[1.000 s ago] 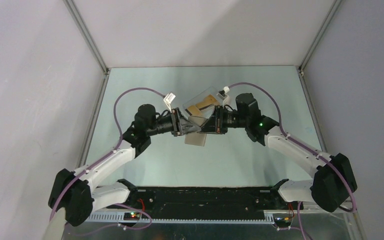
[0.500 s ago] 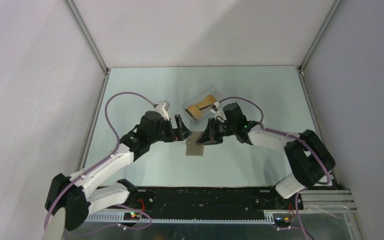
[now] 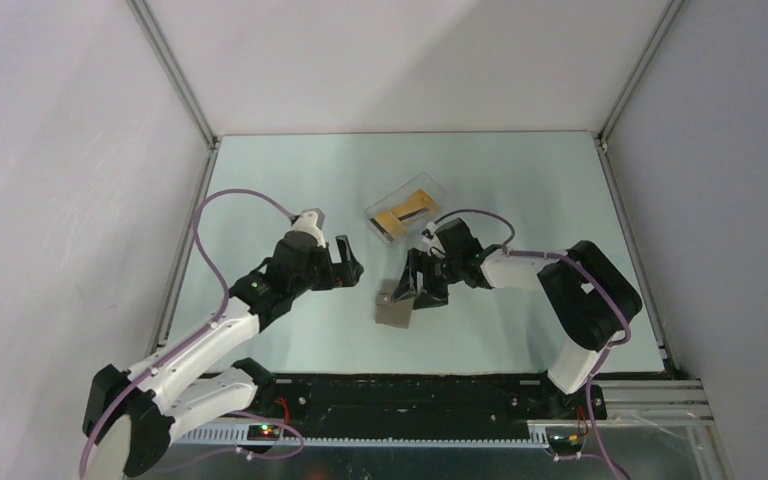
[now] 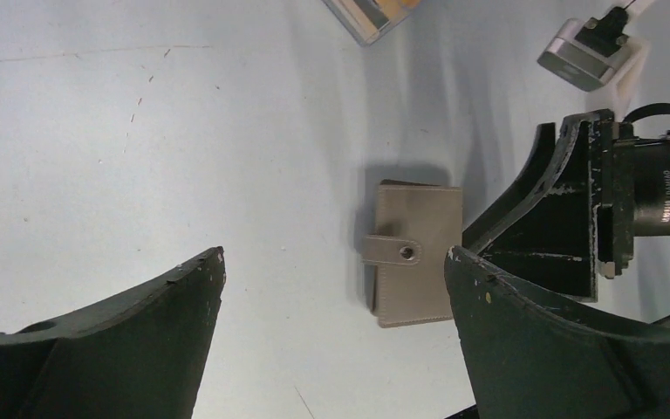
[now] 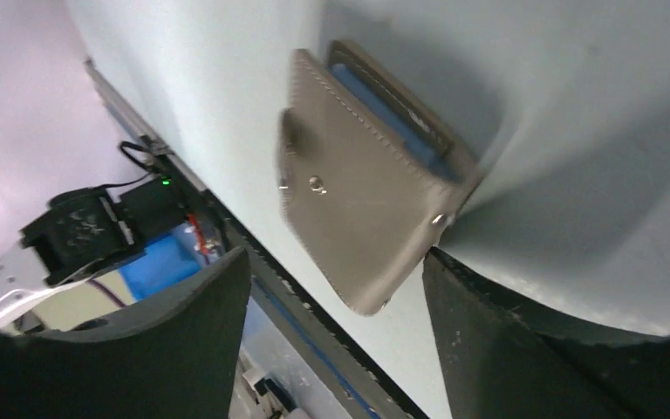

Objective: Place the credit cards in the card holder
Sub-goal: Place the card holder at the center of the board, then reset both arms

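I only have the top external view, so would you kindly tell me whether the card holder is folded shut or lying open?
Observer: The left wrist view shows the card holder folded shut, with its strap wrapped onto the top face and a snap showing on it.
Operator: Thank you. Is the right gripper clamped on it?
Observer: No. In the right wrist view the right gripper stands wide open, with one fingertip just at the holder's edge.

Shut taupe card holder [image 4: 414, 253] (blue card inside)
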You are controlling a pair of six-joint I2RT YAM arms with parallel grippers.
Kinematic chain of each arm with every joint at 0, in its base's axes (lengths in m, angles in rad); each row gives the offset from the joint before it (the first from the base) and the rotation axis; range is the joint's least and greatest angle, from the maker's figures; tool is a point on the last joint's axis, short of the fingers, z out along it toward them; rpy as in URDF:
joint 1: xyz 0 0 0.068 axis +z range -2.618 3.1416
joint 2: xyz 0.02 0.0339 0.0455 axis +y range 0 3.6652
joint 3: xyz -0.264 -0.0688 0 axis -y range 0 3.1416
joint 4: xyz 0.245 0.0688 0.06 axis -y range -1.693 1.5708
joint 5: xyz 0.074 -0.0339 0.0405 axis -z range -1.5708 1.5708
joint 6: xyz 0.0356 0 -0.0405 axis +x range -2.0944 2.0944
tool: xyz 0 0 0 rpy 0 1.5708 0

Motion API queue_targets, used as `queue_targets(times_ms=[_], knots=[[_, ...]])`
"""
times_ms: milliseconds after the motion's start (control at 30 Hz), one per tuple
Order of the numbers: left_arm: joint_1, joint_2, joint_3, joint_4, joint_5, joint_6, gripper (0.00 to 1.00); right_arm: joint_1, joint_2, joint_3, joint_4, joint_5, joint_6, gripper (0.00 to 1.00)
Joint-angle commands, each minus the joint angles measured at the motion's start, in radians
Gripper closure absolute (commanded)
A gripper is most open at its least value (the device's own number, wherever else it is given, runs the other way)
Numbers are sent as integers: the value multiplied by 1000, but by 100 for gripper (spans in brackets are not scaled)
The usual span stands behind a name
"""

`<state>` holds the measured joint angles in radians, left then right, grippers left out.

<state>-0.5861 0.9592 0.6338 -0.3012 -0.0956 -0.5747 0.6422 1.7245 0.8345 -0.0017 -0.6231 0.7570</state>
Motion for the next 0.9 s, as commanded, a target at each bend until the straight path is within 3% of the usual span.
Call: queue_targets(times_ms=[0,267,400,533,700,800,867], knots=[[-1,42,-2,1,8,9,0,-1,-37,41,-127,115,-37,20],[-9,206,26,25,141,-26,4,-18,-94,44,-238,170,-73,14],[-16,197,34,26,86,-39,1,-26,-157,44,-273,220,-99,13],[-17,129,32,25,-47,-15,0,-43,-241,44,-329,358,-164,3],[-16,-69,-2,29,-400,83,0,-90,-452,36,-397,639,-272,1],[-15,-175,-22,54,-565,184,0,-182,-584,-4,-369,816,-365,1],[6,-223,-21,55,-650,216,0,-270,-655,-53,-303,841,-415,1]])
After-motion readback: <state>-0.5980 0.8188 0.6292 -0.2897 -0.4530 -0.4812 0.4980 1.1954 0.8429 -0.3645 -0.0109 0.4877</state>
